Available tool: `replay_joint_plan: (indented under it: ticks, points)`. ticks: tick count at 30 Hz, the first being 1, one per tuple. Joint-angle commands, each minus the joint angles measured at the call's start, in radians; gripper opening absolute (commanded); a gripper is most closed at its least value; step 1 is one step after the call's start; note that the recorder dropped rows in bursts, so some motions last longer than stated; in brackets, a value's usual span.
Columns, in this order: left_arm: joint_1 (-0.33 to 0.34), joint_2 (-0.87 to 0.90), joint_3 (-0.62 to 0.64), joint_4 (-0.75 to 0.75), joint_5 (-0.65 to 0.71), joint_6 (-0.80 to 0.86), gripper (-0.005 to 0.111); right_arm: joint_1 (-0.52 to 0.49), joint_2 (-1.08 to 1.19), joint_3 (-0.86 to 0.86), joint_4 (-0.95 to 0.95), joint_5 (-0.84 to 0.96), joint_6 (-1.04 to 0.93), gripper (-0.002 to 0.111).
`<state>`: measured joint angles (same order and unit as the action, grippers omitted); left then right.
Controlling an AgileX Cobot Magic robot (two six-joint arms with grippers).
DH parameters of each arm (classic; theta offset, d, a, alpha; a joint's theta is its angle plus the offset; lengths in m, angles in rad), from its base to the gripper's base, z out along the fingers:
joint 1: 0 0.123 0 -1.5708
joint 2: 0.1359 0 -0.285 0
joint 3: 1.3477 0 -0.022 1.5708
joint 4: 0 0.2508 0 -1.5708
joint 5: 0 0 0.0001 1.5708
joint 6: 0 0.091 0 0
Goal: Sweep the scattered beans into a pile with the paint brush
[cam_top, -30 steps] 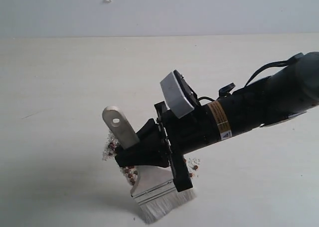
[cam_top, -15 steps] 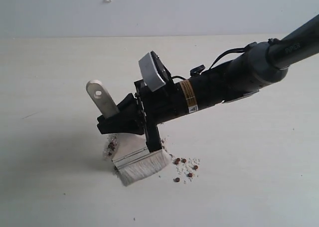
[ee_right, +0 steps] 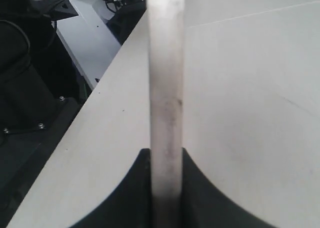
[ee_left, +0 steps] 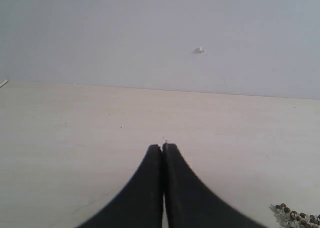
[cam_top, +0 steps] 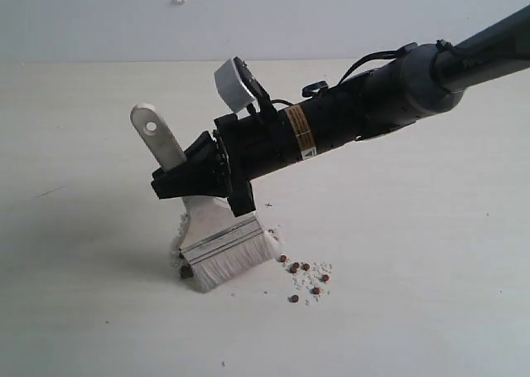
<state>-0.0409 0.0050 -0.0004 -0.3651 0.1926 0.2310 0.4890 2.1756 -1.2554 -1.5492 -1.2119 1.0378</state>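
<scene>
My right gripper [cam_top: 186,182] is shut on the light wooden handle of the paint brush [cam_top: 219,243], reaching across to the left of centre. The brush leans, its pale bristles [cam_top: 236,265] pressed on the table. A few reddish-brown beans [cam_top: 305,279] with whitish grains lie scattered just right of the bristles. More beans and grains [cam_top: 184,261] peek out at the brush's left edge; the rest there is hidden behind the brush. In the right wrist view the handle [ee_right: 166,87] runs straight out between the fingers [ee_right: 192,188]. My left gripper [ee_left: 163,147] is shut and holds nothing; beans [ee_left: 295,216] show near it.
The pale table [cam_top: 414,294] runs wide on all sides. In the right wrist view its edge [ee_right: 95,95] borders dark equipment [ee_right: 30,87] and a white panel. A small white mark [cam_top: 176,0] sits on the back wall.
The right arm swung away from the exterior camera and to the left, dragging the brush leftward across the table. A few beans that the arm hid now lie uncovered to the right of the bristles.
</scene>
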Motion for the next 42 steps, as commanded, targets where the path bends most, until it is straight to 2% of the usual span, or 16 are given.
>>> replay_joint_plan:
  ticks: [1, 6, 14, 16, 19, 22, 25, 26, 29, 34, 35, 37, 42]
  points:
    - [-0.007, -0.005, 0.0, -0.008, 0.003, 0.001, 0.0, -0.007, -0.098, -0.009, -0.064, -0.009, 0.133, 0.0]
    - [-0.007, -0.005, 0.0, -0.008, 0.003, 0.001, 0.0, -0.007, -0.228, -0.007, -0.191, -0.009, 0.212, 0.0]
    - [-0.007, -0.005, 0.0, -0.008, 0.003, 0.001, 0.0, -0.026, -0.341, 0.086, -0.195, -0.009, 0.308, 0.0]
    - [-0.007, -0.005, 0.0, -0.008, 0.003, 0.001, 0.0, -0.024, -0.383, 0.14, -0.195, 0.199, 0.343, 0.0]
    - [-0.007, -0.005, 0.0, -0.008, 0.003, 0.001, 0.0, 0.023, -0.471, 0.229, -0.095, 0.742, 0.41, 0.0]
    - [-0.007, -0.005, 0.0, -0.008, 0.003, 0.001, 0.0, 0.092, -0.561, 0.294, -0.015, 1.131, 0.423, 0.0]
    - [-0.007, -0.005, 0.0, -0.008, 0.003, 0.001, 0.0, 0.189, -0.63, 0.341, 0.035, 1.494, 0.434, 0.0]
    - [-0.007, -0.005, 0.0, -0.008, 0.003, 0.001, 0.0, 0.237, -0.65, 0.357, 0.033, 1.659, 0.467, 0.0]
    - [-0.007, -0.005, 0.0, -0.008, 0.003, 0.001, 0.0, 0.36, -0.663, 0.408, 0.016, 1.976, 0.59, 0.0]
    - [-0.007, -0.005, 0.0, -0.008, 0.003, 0.001, 0.0, 0.561, -0.616, 0.544, -0.088, 2.278, 1.048, 0.0]
    - [-0.007, -0.005, 0.0, -0.008, 0.003, 0.001, 0.0, 0.59, -0.599, 0.567, -0.092, 2.316, 1.09, 0.0]
    - [-0.007, -0.005, 0.0, -0.008, 0.003, 0.001, 0.0, 0.654, -0.542, 0.573, -0.06, 2.418, 1.09, 0.0]
    - [-0.007, -0.005, 0.0, -0.008, 0.003, 0.001, 0.0, 0.763, -0.4, 0.56, -0.029, 2.433, 1.09, 0.0]
